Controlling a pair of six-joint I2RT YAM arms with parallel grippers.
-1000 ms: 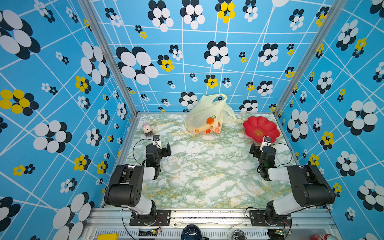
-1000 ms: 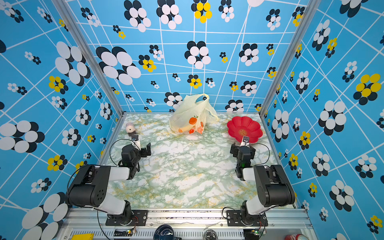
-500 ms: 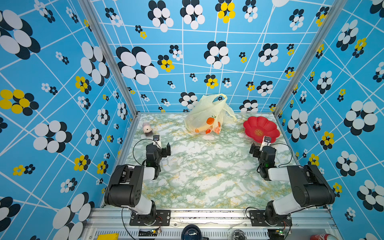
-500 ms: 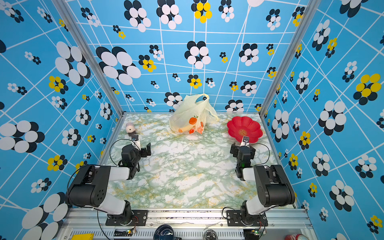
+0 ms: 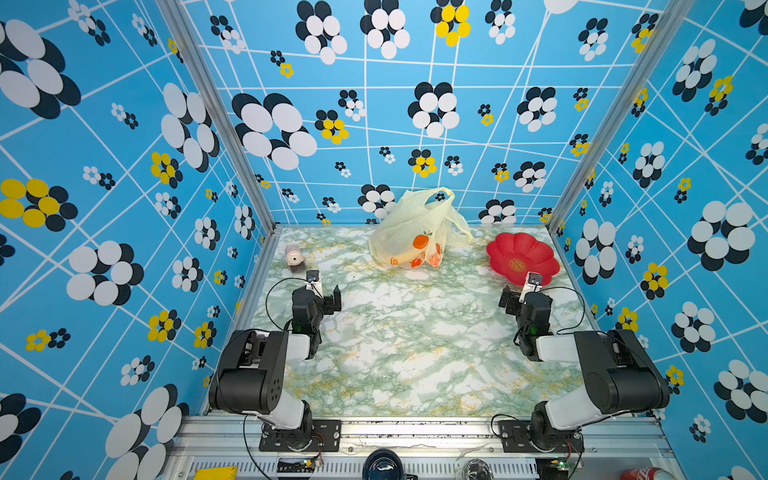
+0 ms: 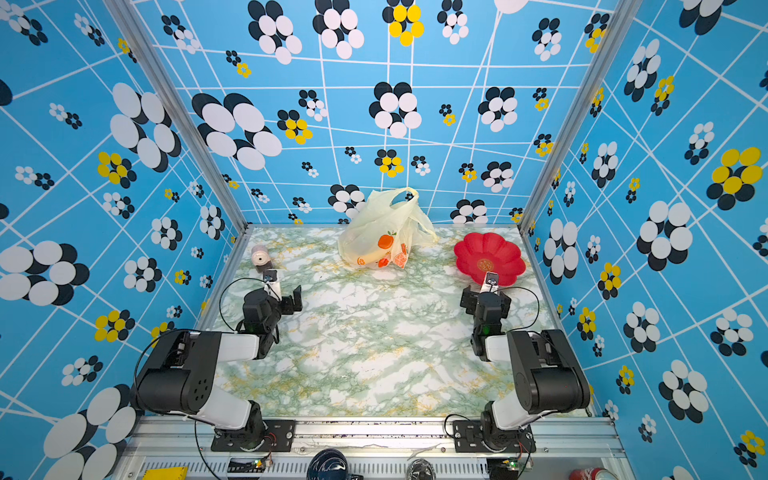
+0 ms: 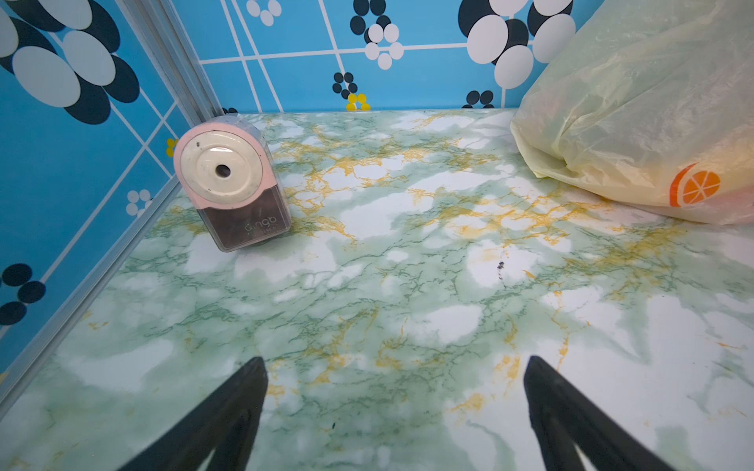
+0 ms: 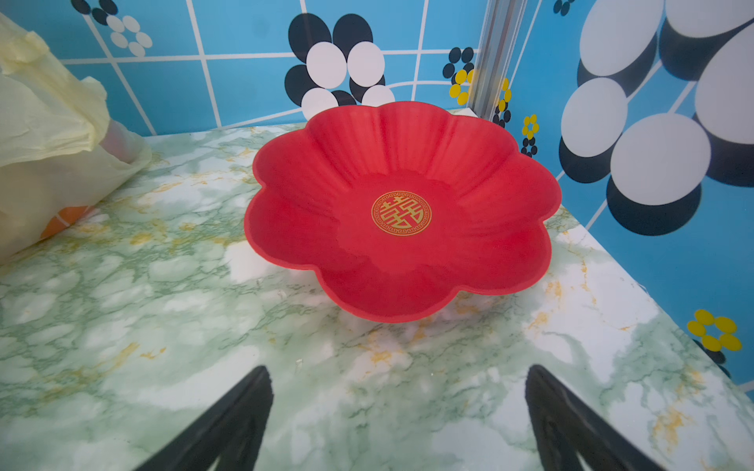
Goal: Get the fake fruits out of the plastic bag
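The plastic bag point(image 5: 409, 232) point(image 6: 380, 232), pale yellow and crinkly with printed orange pictures, stands at the back middle of the marble table, its loop handles up. It also shows in the left wrist view point(image 7: 636, 122) and the right wrist view point(image 8: 49, 134). The fake fruits are inside it; only dim coloured shapes show through the film. My left gripper point(image 5: 325, 291) point(image 7: 393, 363) hovers open and empty over bare table, well short of the bag. On the other side my right gripper point(image 5: 519, 291) point(image 8: 396, 370) is open and empty, just in front of the red plate.
A red flower-shaped plate point(image 5: 521, 257) point(image 8: 402, 212) lies empty at the back right. A pink pencil sharpener point(image 5: 294, 257) point(image 7: 230, 191) stands by the left wall. Patterned blue walls close in the table point(image 5: 415, 353) on three sides.
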